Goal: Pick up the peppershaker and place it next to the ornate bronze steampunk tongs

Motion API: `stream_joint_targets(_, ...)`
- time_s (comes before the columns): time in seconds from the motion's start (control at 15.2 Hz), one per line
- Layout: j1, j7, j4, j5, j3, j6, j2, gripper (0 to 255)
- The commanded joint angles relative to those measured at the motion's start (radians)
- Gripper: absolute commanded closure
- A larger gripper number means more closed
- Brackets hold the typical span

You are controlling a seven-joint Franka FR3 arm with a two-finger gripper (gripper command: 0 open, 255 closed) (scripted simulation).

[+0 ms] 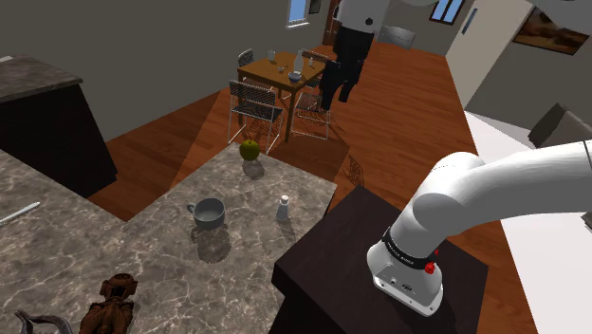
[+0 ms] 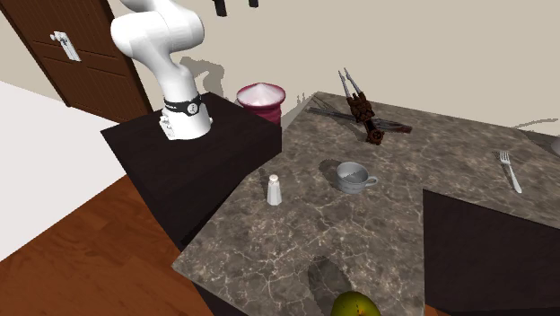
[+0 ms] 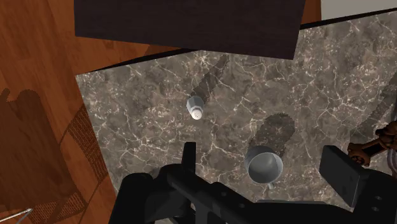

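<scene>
A small white pepper shaker [image 1: 283,209] [image 2: 274,189] [image 3: 195,108] stands upright on the marble counter [image 1: 142,247], near the edge beside the dark stand. The bronze steampunk tongs [image 1: 109,304] [image 2: 363,109] [image 3: 375,143] lie at the counter's far end, well away from the shaker. My black gripper [image 1: 337,95] [image 3: 264,168] hangs high above the counter, open, with nothing between its fingers [image 3: 189,159]. From the wrist view the shaker sits ahead of the fingers and far below them.
A grey cup [image 1: 209,213] [image 2: 354,176] [image 3: 264,167] stands between shaker and tongs. A green fruit [image 1: 249,149] [image 2: 356,307] sits at one counter corner, and a fork [image 2: 509,171] lies near the tongs' end. Beside the stand [image 2: 188,162] is a pink bin [image 2: 260,97].
</scene>
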Motion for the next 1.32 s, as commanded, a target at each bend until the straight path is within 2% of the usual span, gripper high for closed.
stream_joint_targets(0.0,0.000,0.000,0.000,0.000,0.000,0.000,0.000,0)
stream_joint_targets(0.66,-0.014,0.054,-0.213,0.007,0.067,0.354,0.161,0)
stream_joint_targets(1.25,-0.044,0.126,-0.289,-0.019,0.126,0.706,0.456,0)
